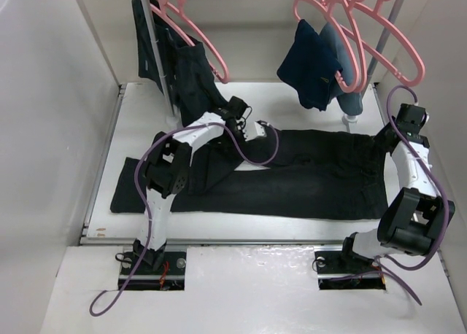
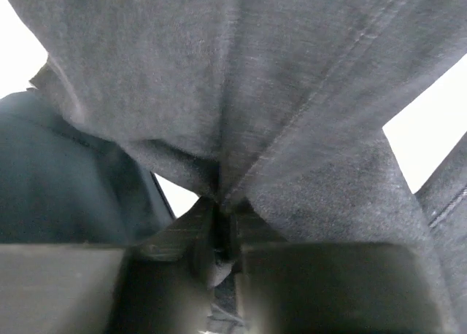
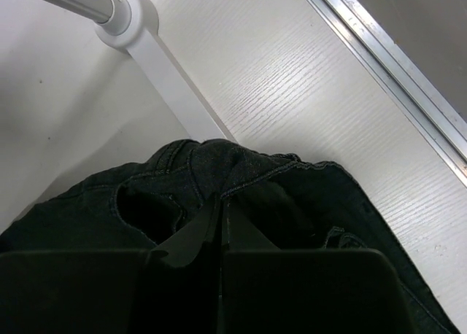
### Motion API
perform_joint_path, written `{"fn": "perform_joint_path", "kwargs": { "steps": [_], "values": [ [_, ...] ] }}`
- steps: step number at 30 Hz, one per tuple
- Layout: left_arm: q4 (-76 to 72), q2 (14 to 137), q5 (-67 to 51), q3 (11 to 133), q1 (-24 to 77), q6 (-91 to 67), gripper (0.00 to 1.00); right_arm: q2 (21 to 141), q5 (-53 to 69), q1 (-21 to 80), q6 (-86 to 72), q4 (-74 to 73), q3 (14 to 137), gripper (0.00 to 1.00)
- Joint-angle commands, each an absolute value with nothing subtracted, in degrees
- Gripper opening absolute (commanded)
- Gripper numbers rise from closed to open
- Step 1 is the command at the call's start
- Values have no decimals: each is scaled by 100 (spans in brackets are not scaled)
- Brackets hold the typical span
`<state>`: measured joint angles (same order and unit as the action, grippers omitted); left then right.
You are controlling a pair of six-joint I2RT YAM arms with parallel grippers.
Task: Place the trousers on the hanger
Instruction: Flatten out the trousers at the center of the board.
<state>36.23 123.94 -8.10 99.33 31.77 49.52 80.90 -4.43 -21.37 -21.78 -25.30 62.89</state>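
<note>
The black trousers (image 1: 306, 181) lie flat across the table from left to right. My left gripper (image 1: 261, 132) is at their far edge near the middle. In the left wrist view it (image 2: 222, 224) is shut on a pinch of their grey-black fabric (image 2: 255, 93). My right gripper (image 1: 385, 135) is at the right end. In the right wrist view it (image 3: 221, 210) is shut on the bunched waistband (image 3: 241, 173). Several pink hangers hang on the rail behind. An empty one (image 1: 398, 46) is at the far right, above my right gripper.
Another black garment (image 1: 179, 64) hangs on the left pink hangers (image 1: 208, 46), close behind my left wrist. A navy garment (image 1: 310, 64) hangs on the right ones. The rack's white foot (image 3: 168, 71) stands just beyond the waistband. The table's metal edge strip (image 3: 394, 49) runs at the right.
</note>
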Motion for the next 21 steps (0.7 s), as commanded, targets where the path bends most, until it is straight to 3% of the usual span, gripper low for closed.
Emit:
{"fn": "perform_joint_path", "kwargs": {
  "steps": [1, 10, 12, 13, 14, 18, 21],
  "values": [
    [3806, 11875, -712, 9967, 3444, 4957, 0, 7849, -448, -2171, -2092, -2399, 6293, 0],
    [5596, 11285, -1782, 10354, 4006, 4649, 0, 7796, -448, -2171, -2092, -2399, 6293, 0],
    [6393, 11285, -2398, 9951, 4253, 4991, 17, 7796, -448, -2171, -2092, -2399, 6293, 0],
    [6503, 11285, -2565, 9758, 4384, 5044, 41, 7796, -448, -2171, -2092, -2399, 6293, 0],
    [6504, 11233, -2566, 9521, 4621, 4941, 48, 7796, -448, -2171, -2092, -2399, 6293, 0],
    [6504, 11119, -2566, 8930, 4772, 5054, 59, 7936, -448, -2171, -2039, -2399, 6354, 0],
    [6504, 10864, -2767, 9227, 4240, 4904, 59, 8077, -501, -2171, -2039, -2399, 6513, 0]
  ]
}}
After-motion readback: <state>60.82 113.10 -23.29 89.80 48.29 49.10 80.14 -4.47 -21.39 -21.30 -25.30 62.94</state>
